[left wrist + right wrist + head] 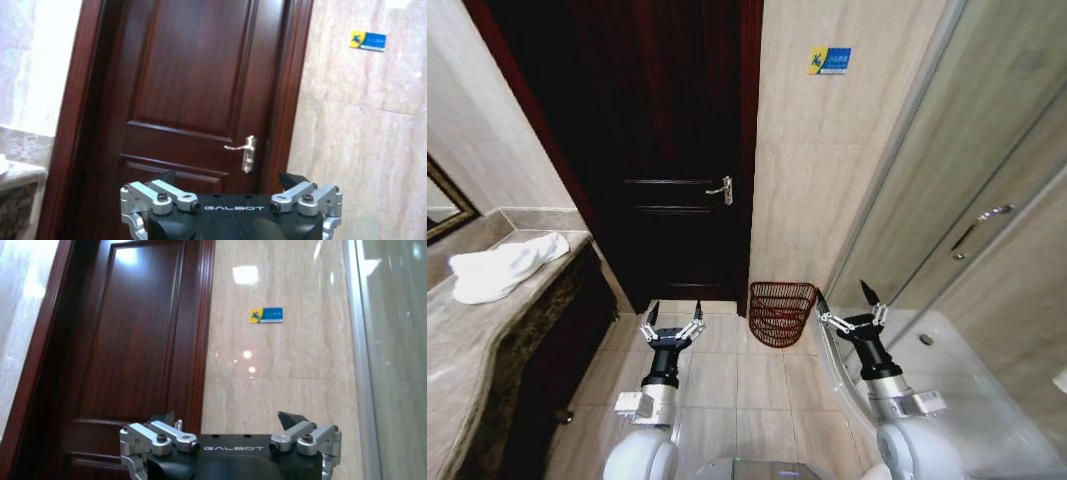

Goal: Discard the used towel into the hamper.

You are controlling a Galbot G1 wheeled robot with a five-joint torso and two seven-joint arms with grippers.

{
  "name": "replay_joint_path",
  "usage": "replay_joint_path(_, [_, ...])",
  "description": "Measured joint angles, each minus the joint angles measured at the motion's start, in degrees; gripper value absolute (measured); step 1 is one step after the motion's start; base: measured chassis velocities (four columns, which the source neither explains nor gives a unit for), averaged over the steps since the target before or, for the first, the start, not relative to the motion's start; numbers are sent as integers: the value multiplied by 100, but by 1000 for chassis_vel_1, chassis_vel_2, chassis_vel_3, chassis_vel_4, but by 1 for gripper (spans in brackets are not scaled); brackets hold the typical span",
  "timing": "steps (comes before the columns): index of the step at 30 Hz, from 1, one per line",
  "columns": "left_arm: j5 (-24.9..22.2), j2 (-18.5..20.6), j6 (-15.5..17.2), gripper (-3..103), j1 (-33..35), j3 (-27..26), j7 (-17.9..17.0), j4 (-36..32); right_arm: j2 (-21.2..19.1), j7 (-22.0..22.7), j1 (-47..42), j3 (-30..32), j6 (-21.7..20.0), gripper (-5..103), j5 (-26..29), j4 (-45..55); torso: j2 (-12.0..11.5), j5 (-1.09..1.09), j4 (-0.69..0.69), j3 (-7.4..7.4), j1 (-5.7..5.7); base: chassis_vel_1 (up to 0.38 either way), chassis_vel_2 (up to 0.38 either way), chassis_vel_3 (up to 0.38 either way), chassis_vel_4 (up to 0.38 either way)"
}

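Note:
A crumpled white towel (pixel 499 268) lies on the stone counter (pixel 467 350) at the left. The hamper (pixel 780 312), a dark red-brown open-weave basket, stands on the floor against the wall beside the door. My left gripper (pixel 674 315) is held up in front of me, open and holding nothing, to the right of the counter and left of the hamper. Open and without a load as well, my right gripper (pixel 845 298) hangs just right of the hamper. The left wrist view has the left gripper (pixel 229 181) facing the door; in the right wrist view the right gripper (pixel 229 420) faces the wall.
A dark wooden door (pixel 667 150) with a metal handle (pixel 721 189) is shut straight ahead. A glass shower enclosure (pixel 967 230) with a white tray fills the right side. A framed mirror (pixel 445 205) hangs over the counter. Beige floor tiles (pixel 727 380) lie between the counter and the shower.

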Motion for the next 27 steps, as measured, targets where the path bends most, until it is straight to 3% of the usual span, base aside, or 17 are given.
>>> replay_joint_path(13, [53, 2, -7, 100, -28, -57, -26, -22, -48, 94, 208, 29, 150, 100, 18, -187, -86, 3, -1, -46, -45, 46, 8, 15, 54])
replay_joint_path(27, [191, 2, -29, 100, -52, -93, -42, -86, -149, 230, 342, 19, 134, 100, 23, -298, -207, 3, -1, -113, -100, 88, 110, 98, 85])
